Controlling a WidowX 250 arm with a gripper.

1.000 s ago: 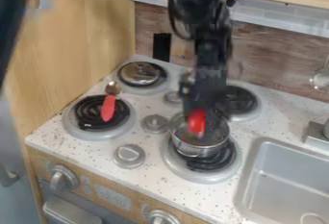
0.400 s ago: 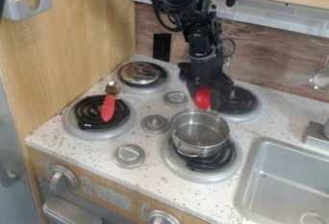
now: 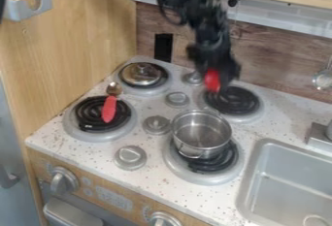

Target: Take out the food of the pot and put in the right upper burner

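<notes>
While the gripper [image 3: 219, 83] hung above the upper-right burner [image 3: 233, 102], above frame centre | red food [image 3: 211, 80] sat between its fingertips | grip was closed to food-width

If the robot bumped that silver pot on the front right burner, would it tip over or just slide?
The pot would probably slide before tipping, since it stands upright and looks wider than it is tall. Its thin, shiny metal-looking wall suggests it is stiff and fairly light for its size.
</notes>
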